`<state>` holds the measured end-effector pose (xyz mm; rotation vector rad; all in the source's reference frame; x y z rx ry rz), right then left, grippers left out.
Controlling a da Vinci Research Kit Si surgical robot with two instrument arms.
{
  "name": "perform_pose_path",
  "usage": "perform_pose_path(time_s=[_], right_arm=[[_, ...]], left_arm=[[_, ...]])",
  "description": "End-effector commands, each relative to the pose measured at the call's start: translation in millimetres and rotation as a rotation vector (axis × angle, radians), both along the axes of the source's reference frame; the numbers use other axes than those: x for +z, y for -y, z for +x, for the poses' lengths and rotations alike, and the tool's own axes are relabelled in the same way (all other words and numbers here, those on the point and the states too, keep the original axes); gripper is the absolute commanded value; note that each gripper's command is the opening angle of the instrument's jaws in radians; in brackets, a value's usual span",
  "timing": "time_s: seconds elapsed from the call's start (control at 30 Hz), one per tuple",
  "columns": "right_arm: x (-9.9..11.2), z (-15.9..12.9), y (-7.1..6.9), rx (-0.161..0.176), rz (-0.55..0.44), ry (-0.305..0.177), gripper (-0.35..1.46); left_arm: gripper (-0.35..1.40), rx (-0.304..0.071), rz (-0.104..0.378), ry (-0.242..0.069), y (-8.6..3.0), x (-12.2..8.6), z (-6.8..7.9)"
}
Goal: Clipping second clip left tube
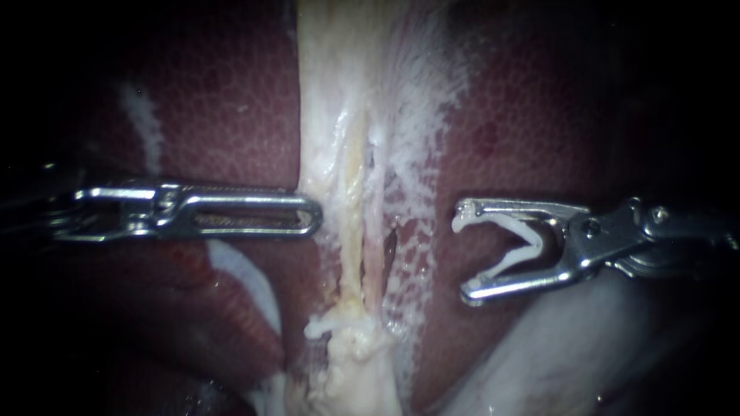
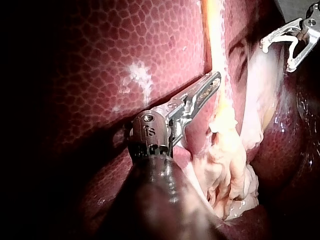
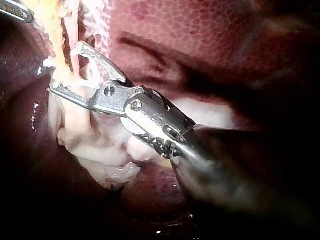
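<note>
The dark red, mottled liver (image 1: pixel 223 100) fills the endoscope view and carries all the rest. On it lies a pale whitish band of tissue (image 1: pixel 339 92), running from 12 o'clock to 6 o'clock through the middle. Inside this band a thin yellowish tube (image 1: pixel 352 231) goes the same way. At 5 o'clock a pale smooth mass (image 1: pixel 555 347) rests against the liver.

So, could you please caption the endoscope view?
Right tool holds an open clip beside the pale tissue strand; left tool opposite.
</note>
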<state>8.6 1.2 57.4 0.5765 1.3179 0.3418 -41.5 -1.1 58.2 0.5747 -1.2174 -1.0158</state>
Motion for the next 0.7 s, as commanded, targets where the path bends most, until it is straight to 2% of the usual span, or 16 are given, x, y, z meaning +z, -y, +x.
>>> perform_pose_path(time_s=[0.03,0.37,0.53,0.7], right_arm=[[0.0,0.0,0.0,0.0,0.0,0.0,0.6],[0.4,0.4,0.6,0.003,0.013,0.002,0.6],[1.8,1.8,2.0,0.0,0.04,0.002,0.59],[3.7,3.9,3.6,-0.013,0.048,-0.007,0.6]], left_arm=[[-0.35,0.0,0.0,0.0,0.0,0.0,0.0],[-0.35,0.003,0.006,0.004,-0.6,-0.9,0.7],[-0.35,0.009,0.019,0.009,-1.6,-2.8,1.6],[-0.35,-0.013,0.03,0.023,-2.6,-5.2,2.7]])
